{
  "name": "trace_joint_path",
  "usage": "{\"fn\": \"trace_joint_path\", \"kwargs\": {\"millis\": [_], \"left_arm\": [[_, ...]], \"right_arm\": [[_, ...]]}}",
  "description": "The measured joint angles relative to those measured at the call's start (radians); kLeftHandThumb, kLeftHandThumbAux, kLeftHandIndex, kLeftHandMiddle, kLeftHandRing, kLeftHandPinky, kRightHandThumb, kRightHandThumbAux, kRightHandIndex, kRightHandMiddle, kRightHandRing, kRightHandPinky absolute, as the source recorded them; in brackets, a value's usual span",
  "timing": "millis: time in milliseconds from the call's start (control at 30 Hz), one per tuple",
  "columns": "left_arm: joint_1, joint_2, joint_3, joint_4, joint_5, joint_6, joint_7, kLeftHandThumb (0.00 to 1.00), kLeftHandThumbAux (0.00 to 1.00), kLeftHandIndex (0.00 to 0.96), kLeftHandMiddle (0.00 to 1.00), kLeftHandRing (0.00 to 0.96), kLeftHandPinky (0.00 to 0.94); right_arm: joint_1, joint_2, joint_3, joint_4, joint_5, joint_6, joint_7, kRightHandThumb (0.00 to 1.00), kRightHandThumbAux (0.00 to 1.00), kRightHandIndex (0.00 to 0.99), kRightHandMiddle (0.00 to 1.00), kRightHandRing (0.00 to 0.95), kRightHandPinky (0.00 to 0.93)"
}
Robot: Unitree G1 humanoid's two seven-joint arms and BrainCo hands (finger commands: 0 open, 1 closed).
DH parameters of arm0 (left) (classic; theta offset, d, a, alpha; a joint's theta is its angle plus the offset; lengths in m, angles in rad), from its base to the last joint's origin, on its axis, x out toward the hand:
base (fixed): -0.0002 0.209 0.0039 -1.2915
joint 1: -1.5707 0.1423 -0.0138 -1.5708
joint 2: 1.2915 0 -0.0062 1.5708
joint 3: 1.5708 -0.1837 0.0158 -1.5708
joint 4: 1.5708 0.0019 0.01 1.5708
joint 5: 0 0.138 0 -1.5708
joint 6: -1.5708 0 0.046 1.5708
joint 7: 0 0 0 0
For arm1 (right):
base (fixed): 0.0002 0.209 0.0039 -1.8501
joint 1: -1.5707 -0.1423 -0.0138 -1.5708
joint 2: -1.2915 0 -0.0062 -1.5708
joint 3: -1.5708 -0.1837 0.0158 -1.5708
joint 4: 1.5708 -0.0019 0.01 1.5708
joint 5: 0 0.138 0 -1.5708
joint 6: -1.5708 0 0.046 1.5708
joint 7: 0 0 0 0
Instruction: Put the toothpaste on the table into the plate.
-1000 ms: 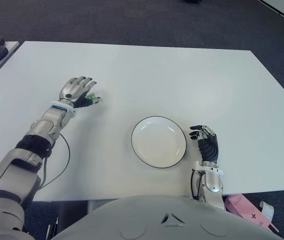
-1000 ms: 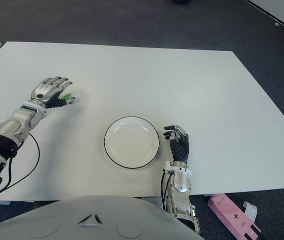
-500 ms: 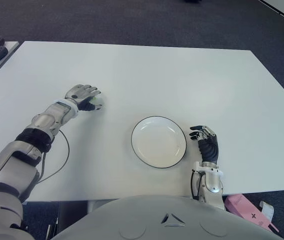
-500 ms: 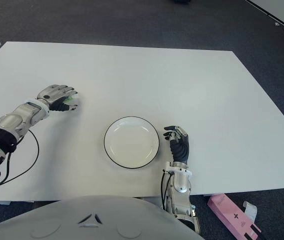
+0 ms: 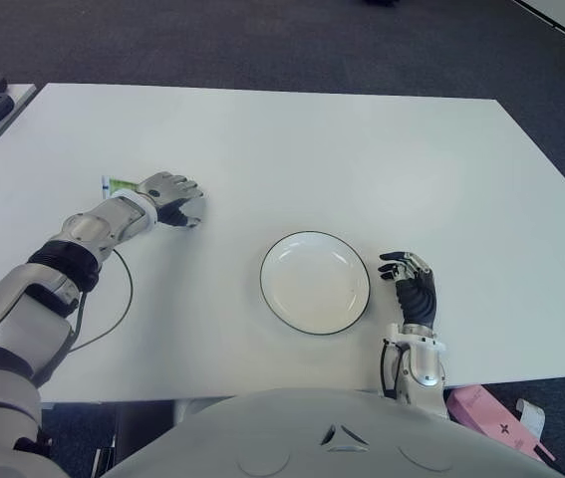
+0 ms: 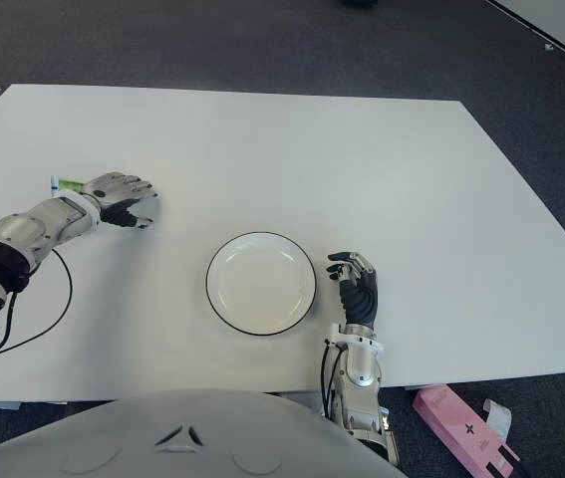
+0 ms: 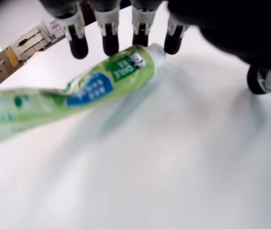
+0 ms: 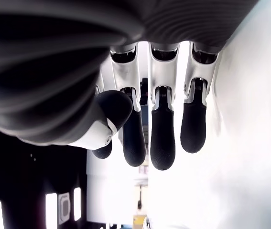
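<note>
Green-and-white toothpaste [image 7: 102, 81] lies flat on the white desk [image 5: 342, 149] under the left robot hand [image 5: 170, 198], its tail end poking out past the wrist on the robot's left. In the left wrist view the fingertips [image 7: 110, 44] reach over the capped end of the tube, touching or just above it, while the thumb stands apart on the desk; the fingers are spread above the tube and not yet closed on it, and the tube is not lifted.

A second ago the same hand hovered with fingers spread above the tube, of which only a green sliver showed at the fingertips; since then the hand has dropped low, turned palm-down and slid over it, so the tube now shows behind the hand instead.

The plate [image 5: 315, 282], white with a dark rim, sits well apart to the robot's right, nearer the desk's front edge, with bare desk between it and the tube. The right robot hand [image 5: 413, 286] shows just beside the plate on its right, fingers loosely curled and holding nothing. A pink box [image 5: 486, 413] lies on the floor beyond the front corner.
</note>
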Motion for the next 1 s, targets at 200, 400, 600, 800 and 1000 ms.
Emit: {"fn": "trace_joint_path", "kwargs": {"millis": [200,400,600,800,1000], "left_arm": [[-0.014,0.003,-0.013,0.001,0.000,-0.009,-0.049,0.365,0.229,0.000,0.000,0.000,0.000],[-0.021,0.004,-0.017,0.004,-0.005,-0.007,-0.068,0.378,0.244,0.000,0.000,0.000,0.001],[-0.014,0.003,0.002,0.017,-0.032,0.013,-0.071,0.391,0.243,0.000,0.000,0.000,0.007],[0.010,-0.005,0.039,0.029,-0.074,0.057,-0.057,0.407,0.233,0.000,0.000,0.000,0.011],[0.067,-0.025,0.092,0.046,-0.109,0.121,0.102,0.430,0.194,0.000,0.000,0.000,0.005]], "right_arm": [[0.006,0.000,-0.004,-0.005,-0.001,0.000,-0.002,0.838,0.686,0.437,0.464,0.518,0.507],[0.009,0.000,-0.006,-0.008,0.005,0.000,0.000,0.838,0.686,0.436,0.464,0.519,0.511],[0.014,-0.001,-0.008,-0.012,0.006,0.000,0.002,0.838,0.686,0.437,0.463,0.521,0.514],[0.015,-0.004,-0.009,-0.015,0.004,0.001,0.003,0.838,0.686,0.440,0.462,0.520,0.512],[0.018,-0.009,-0.009,-0.020,0.000,0.007,0.002,0.839,0.685,0.443,0.461,0.518,0.508]]}}
